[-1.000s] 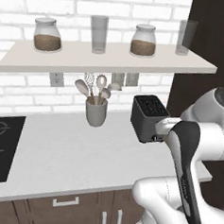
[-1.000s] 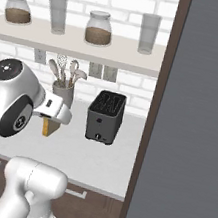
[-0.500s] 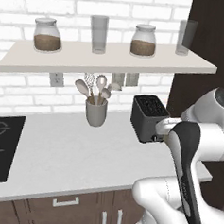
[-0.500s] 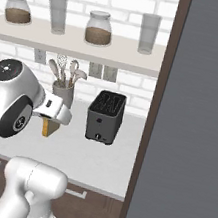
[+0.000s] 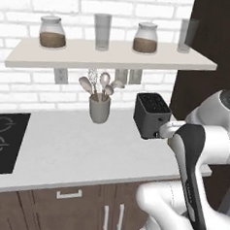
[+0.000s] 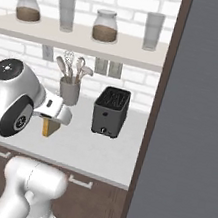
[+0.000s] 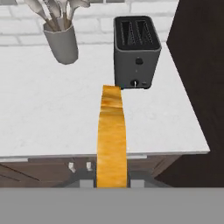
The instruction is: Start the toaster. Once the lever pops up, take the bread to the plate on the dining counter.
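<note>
My gripper (image 7: 111, 180) is shut on the bread (image 7: 111, 135), a yellowish-tan slice that I see edge-on, reaching up toward the toaster (image 7: 136, 52). From the right base camera the bread (image 6: 50, 127) hangs under the hand, above the pale worktop, left of and in front of the black toaster (image 6: 110, 112). Both slots of the toaster (image 5: 152, 114) look empty. The plate and the dining counter are out of view.
A grey utensil cup (image 5: 99, 108) stands left of the toaster. A shelf (image 5: 111, 58) with jars and glasses hangs over the worktop. A dark tall panel (image 6: 200, 122) closes the right side, and a black cooktop (image 5: 0, 143) lies at the left.
</note>
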